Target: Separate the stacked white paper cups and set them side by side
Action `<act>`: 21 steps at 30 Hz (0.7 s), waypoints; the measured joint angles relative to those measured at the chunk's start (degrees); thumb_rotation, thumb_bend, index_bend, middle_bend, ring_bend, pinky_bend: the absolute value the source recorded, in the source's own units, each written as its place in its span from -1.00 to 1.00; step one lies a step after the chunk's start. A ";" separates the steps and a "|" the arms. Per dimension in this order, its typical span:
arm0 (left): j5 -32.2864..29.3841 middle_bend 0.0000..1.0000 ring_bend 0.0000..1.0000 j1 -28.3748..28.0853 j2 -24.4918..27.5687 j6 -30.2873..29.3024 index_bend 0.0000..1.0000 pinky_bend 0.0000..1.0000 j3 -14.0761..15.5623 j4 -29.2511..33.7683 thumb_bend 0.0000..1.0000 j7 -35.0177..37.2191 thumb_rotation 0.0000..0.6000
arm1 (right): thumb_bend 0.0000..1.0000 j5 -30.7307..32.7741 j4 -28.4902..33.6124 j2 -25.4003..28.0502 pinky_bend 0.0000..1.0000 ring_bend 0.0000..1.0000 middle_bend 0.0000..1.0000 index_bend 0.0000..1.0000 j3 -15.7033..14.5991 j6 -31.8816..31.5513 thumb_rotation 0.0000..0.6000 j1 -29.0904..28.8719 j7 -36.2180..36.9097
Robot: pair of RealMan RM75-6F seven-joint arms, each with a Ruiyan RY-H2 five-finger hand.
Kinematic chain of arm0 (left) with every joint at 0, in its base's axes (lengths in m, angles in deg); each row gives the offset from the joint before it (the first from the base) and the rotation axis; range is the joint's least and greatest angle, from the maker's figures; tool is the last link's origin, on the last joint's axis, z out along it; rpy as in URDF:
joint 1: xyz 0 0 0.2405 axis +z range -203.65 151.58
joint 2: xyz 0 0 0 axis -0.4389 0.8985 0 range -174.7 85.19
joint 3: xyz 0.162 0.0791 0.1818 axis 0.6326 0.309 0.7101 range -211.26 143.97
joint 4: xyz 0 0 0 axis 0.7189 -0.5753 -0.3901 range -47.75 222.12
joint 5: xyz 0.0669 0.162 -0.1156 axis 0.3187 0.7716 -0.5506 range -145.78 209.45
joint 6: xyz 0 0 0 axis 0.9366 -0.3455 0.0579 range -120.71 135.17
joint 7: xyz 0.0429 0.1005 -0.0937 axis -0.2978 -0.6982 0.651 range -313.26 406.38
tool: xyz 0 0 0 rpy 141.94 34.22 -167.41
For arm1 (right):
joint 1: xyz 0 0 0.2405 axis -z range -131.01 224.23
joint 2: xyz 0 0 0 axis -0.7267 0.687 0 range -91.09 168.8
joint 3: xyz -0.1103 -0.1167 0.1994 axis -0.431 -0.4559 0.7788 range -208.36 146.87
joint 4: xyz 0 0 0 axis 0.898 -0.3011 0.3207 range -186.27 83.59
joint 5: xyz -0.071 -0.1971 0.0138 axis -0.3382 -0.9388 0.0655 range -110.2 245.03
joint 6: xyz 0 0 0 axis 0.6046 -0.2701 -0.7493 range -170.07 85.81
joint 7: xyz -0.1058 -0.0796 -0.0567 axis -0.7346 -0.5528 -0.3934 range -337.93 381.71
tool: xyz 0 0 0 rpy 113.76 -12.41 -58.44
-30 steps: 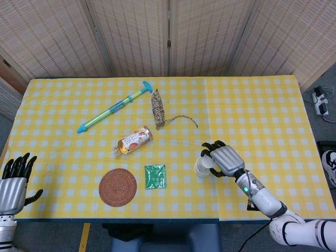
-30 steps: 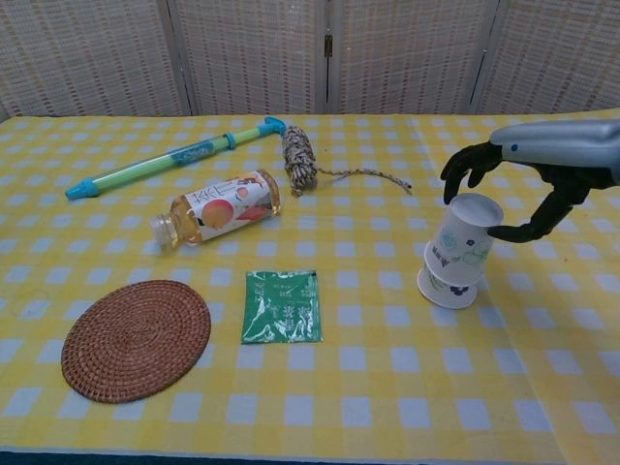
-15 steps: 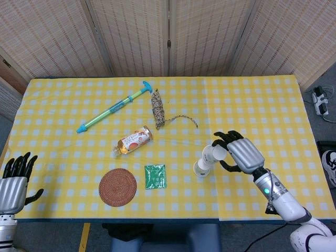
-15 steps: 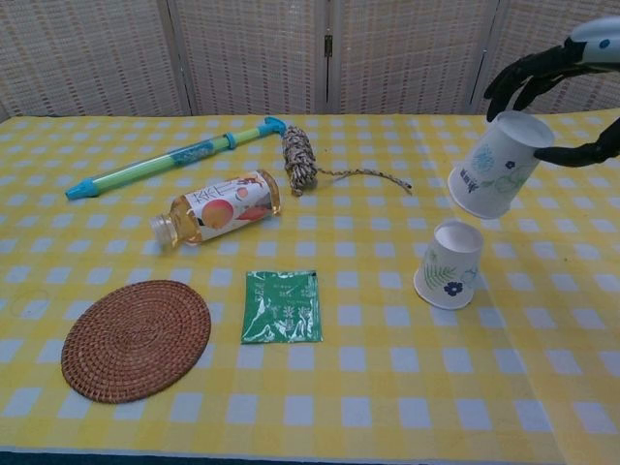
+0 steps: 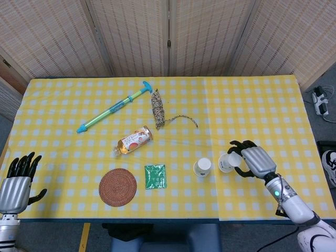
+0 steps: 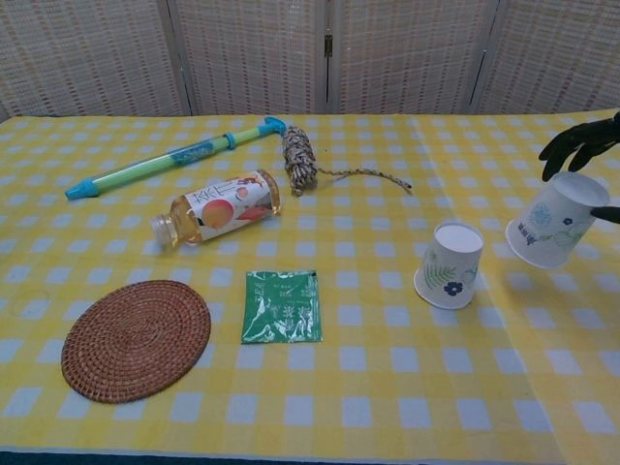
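Right hand (image 5: 256,161) clamped on lifted cup (image 6: 554,232), fingers (image 6: 572,145) curled over the closed base and thumb beneath, cup carried tilted with its base up toward the hand and its open mouth down toward the robot's left. Held off the bench (image 5: 252,105), not resting on it. Long axis of lifted cup slanted, neither upright nor flat.

Standing cup (image 6: 449,264) mouth-down on the bench, closed base uppermost, just to the left of lifted cup and apart from it, no contact between the two. Placement spot judged to lie on the bare checks to the right of standing cup, directly below the hand; needs the tilt taken out first, mouth turned level with the bench, then a straight lowering. Right hand far nearer to both cups than the left.

Left hand (image 5: 16,181) at the near left corner of the bench, fingers spread and upright, holding nothing, well apart from both cups.

Hidden or unclear: in the chest view the right hand cut off by the frame edge, only fingertips and thumb tip showing. In the head view lifted cup only partly covered by the fingers, much of its white body visible. Height above the bench not readable.
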 measured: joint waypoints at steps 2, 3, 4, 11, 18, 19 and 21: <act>-0.01 -0.89 -0.88 0.13 0.12 -0.19 -0.84 -1.00 0.01 0.10 -0.52 0.02 1.00 | -0.10 -0.09 -1.85 -1.81 -0.73 -0.57 -0.65 -0.21 -0.25 0.69 1.00 -0.12 0.40; -0.05 -0.89 -0.88 0.25 0.21 -0.31 -0.84 -1.00 0.04 0.16 -0.52 0.06 1.00 | -0.10 -0.23 -2.94 -2.88 -0.73 -0.57 -0.65 -0.21 -0.38 1.03 1.00 -0.19 0.68; -0.10 -0.89 -0.88 0.32 0.24 -0.35 -0.84 -1.00 0.07 0.17 -0.52 0.08 1.00 | -0.10 -0.36 -3.65 -3.57 -0.73 -0.57 -0.65 -0.21 -0.45 1.26 1.00 -0.25 0.90; -0.17 -0.89 -0.88 0.39 -0.13 -0.29 -0.84 -1.00 0.18 -0.21 -0.52 -0.06 1.00 | -0.10 -0.79 -7.03 -6.89 -0.73 -0.57 -0.65 -0.21 -0.40 2.24 1.00 -0.76 1.85; -0.04 -0.89 -0.88 0.46 -0.05 -0.43 -0.84 -1.00 0.19 -0.36 -0.52 0.28 1.00 | -0.10 -0.69 -8.47 -8.44 -0.73 -0.57 -0.65 -0.21 0.07 2.28 1.00 -1.17 1.17; -0.10 -0.89 -0.88 0.49 -0.06 -0.44 -0.84 -1.00 0.19 -0.41 -0.52 0.35 1.00 | -0.10 -0.56 -8.46 -8.47 -0.73 -0.57 -0.65 -0.21 0.07 2.34 1.00 -1.19 0.96; -0.18 -0.89 -0.88 0.52 -0.12 -0.40 -0.84 -1.00 0.20 -0.53 -0.52 0.42 1.00 | -0.10 -0.30 -8.47 -8.54 -0.73 -0.57 -0.65 -0.21 0.03 2.45 1.00 -1.20 0.61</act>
